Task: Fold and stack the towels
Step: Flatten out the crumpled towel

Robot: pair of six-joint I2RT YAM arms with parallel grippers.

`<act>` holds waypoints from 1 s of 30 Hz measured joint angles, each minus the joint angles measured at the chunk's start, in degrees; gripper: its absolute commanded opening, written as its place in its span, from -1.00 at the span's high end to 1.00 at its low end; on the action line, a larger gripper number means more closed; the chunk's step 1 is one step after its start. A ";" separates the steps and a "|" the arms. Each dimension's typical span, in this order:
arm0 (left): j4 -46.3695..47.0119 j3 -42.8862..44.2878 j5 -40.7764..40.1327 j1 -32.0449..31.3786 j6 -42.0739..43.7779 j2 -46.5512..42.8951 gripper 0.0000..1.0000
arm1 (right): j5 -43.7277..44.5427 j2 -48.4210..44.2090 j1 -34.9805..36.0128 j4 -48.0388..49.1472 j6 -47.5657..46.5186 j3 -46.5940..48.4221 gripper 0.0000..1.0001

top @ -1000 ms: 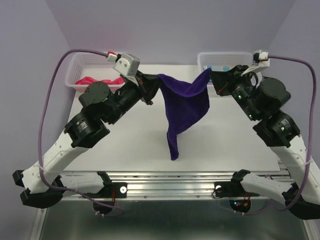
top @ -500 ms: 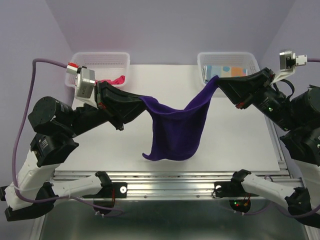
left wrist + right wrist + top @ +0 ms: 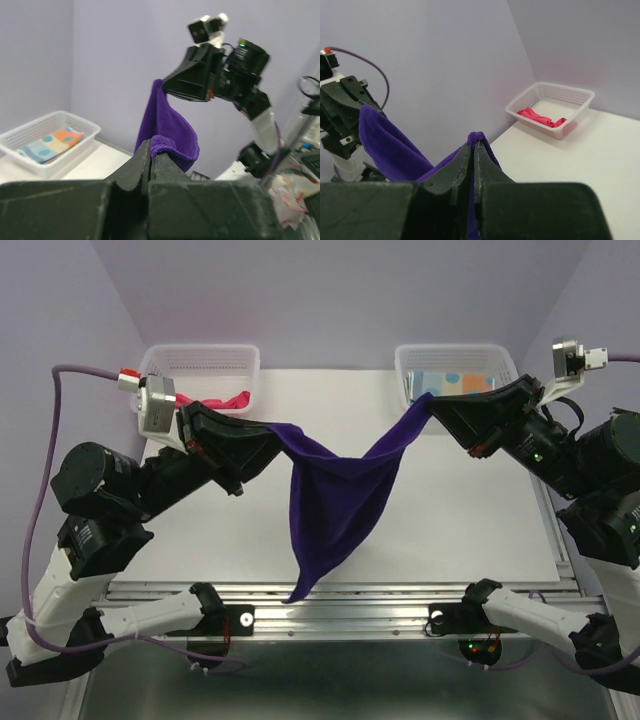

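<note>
From above, the purple towel (image 3: 335, 500) hangs as a sagging swag between the two arms, both raised over the desk (image 3: 470, 510). Its loose lower corner droops in a point to the desk's near edge. Only this view takes in the whole cloth and both white mesh baskets at the far corners: the left basket (image 3: 200, 362) with a pink-red towel (image 3: 226, 402), and the right basket (image 3: 455, 358) with a light blue spotted towel (image 3: 452, 380).

The left wrist camera gives what the top view cannot: the left fingers (image 3: 138, 169) pressed together with a rolled purple edge pinched at their tips, and beyond them the other arm holding the far corner high. The right wrist camera shows the right fingers (image 3: 463, 162) likewise closed tight on a small nub of purple cloth, with the rest of the towel falling away toward the left arm. Neither pair shows any gap beyond the cloth it grips
</note>
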 measured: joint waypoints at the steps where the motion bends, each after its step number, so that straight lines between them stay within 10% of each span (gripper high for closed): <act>1: -0.07 -0.17 -1.49 0.00 0.15 0.13 1.00 | 1.27 0.44 0.00 0.11 -0.46 -0.07 0.99; 9: -2.10 0.70 -22.45 6.29 2.16 9.11 1.00 | 20.55 8.83 0.00 3.52 -7.48 -0.48 0.99; 17: -5.92 14.49 -9.51 30.01 3.17 30.58 1.00 | 38.10 29.51 -0.24 4.98 -16.83 9.25 0.99; 30: -6.93 22.45 8.15 30.71 3.98 22.60 1.00 | 34.77 23.41 -0.26 2.97 -19.17 22.95 0.99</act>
